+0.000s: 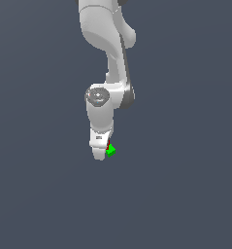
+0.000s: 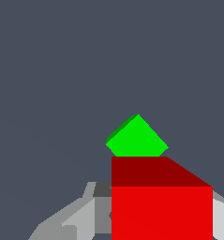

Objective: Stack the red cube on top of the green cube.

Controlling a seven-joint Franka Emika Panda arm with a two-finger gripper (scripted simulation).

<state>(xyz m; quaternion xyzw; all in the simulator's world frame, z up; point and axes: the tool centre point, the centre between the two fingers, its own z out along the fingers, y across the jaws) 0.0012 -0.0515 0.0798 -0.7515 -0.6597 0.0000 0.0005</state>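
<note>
- Claw (image 1: 100, 154) grips red cube (image 2: 161, 211) between its fingers (image 2: 71, 220), low over grey tabletop (image 1: 185, 194).
- Green cube (image 2: 137, 137) sits on tabletop just beyond claw, partly hidden behind red cube.

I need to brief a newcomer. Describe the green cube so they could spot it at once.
Follow the white arm down to its tool. The green cube sits on the grey floor right beside the tip, on the exterior view's right. It is bright green; the equal-sized red cube is in the tool.
</note>
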